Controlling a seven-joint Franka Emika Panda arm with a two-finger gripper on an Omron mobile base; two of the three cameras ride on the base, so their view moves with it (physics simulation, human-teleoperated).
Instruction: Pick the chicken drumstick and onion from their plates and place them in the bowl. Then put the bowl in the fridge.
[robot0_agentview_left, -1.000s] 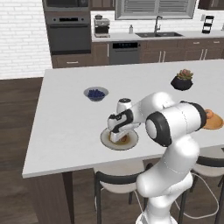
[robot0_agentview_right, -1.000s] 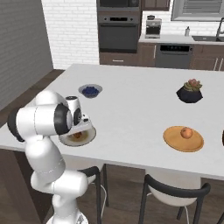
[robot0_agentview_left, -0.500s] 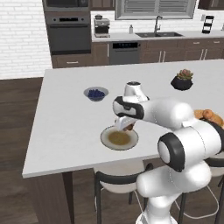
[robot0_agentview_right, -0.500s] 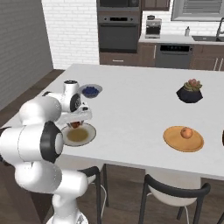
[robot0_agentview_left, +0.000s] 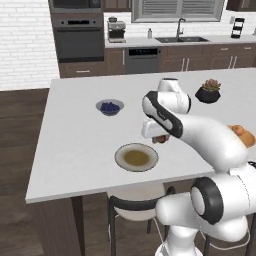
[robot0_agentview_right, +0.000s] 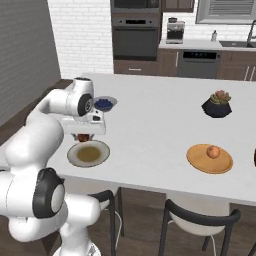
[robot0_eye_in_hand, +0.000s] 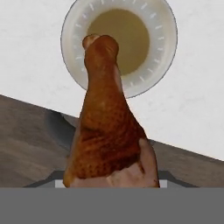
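**Drumstick lifted off its dish: carry it steady toward the bowl**

You have the chicken drumstick (robot0_eye_in_hand: 107, 127) pinched in the jaws; the hand view shows it hanging along the gripper's line, thick end nearest the camera, narrow end pointing down at the cream-rimmed dish (robot0_eye_in_hand: 119, 46) below. From the left base view the gripper (robot0_agentview_left: 161, 138) sits above and just right of that dish (robot0_agentview_left: 136, 157), with the meat well clear of its olive-brown centre.

The onion (robot0_agentview_right: 213, 151) rests on the wooden plate (robot0_agentview_right: 209, 159), well apart on the far right of the surface (robot0_agentview_right: 150, 115). I cannot make out the bowl with any certainty in these views, so find it before you commit to a long swing.

To do this step well:
- Keep your height. The potted succulent (robot0_agentview_right: 217, 104) and the blueberry bowl (robot0_agentview_right: 103, 103) stand on the surface.
- Move smoothly. The hold looks to be on the thick end only, so a jerk could swing or slip the piece.
- Descend over the bowl's middle before you release, so the meat drops inside and doesn't catch the rim.
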